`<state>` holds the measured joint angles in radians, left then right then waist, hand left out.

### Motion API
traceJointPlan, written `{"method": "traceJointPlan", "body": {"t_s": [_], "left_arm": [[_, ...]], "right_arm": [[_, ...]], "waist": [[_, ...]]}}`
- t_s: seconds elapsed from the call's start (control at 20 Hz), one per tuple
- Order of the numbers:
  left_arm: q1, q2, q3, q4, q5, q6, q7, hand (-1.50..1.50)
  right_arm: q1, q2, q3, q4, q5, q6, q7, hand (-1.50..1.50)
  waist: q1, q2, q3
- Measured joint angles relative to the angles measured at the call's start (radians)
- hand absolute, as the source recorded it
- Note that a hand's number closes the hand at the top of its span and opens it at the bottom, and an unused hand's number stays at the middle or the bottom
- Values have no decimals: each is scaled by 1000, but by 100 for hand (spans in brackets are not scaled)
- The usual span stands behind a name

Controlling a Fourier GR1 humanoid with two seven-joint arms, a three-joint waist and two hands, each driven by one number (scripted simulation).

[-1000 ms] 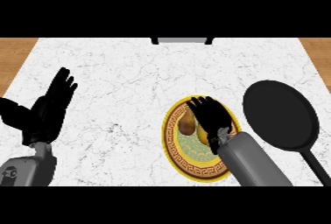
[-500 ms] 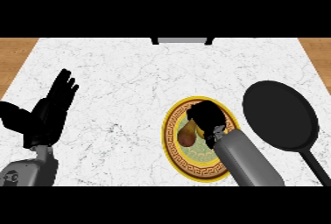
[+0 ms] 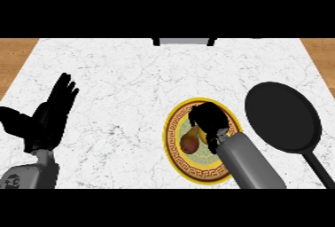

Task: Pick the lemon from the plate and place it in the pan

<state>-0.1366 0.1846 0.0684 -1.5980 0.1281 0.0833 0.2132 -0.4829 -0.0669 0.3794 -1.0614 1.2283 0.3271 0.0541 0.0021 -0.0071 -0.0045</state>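
A yellow-brown lemon [image 3: 190, 141] lies on the left half of a round plate [image 3: 189, 170] with a yellow patterned rim. My right hand [image 3: 209, 119] hangs low over the plate's upper middle. It touches or covers the lemon's upper right end, and its grey forearm crosses the plate's lower right. The black pan [image 3: 282, 118] sits just right of the plate, with its handle [image 3: 318, 167] running to the lower right. My left hand [image 3: 47, 119] rests open at the far left, fingers up.
The white marble counter [image 3: 131, 80] spreads between my two hands. Wooden floor shows past its left and right edges, and a grey object [image 3: 183, 41] sits at the far edge.
The right hand has bunched into a more compact shape over the lemon and settled a little lower on the plate. The lemon, pan and left hand have stayed put.
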Motion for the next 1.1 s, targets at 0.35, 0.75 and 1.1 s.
{"method": "traceJointPlan", "body": {"t_s": [0.35, 0.75, 1.1], "left_arm": [[21, -7, 2, -25, -9, 8, 16, 0], [30, 23, 34, -36, 6, -8, 28, 0], [-6, 4, 26, 0, -2, -5, 20, 0]], "right_arm": [[296, -11, 70, -335, 13, -33, 70, 150], [535, -113, 158, -840, 120, -117, 158, 150], [607, -150, 185, -1228, 185, -33, 245, 150]], "waist": [[-20, -3, 2], [-37, -6, 3], [-23, 1, 4]]}}
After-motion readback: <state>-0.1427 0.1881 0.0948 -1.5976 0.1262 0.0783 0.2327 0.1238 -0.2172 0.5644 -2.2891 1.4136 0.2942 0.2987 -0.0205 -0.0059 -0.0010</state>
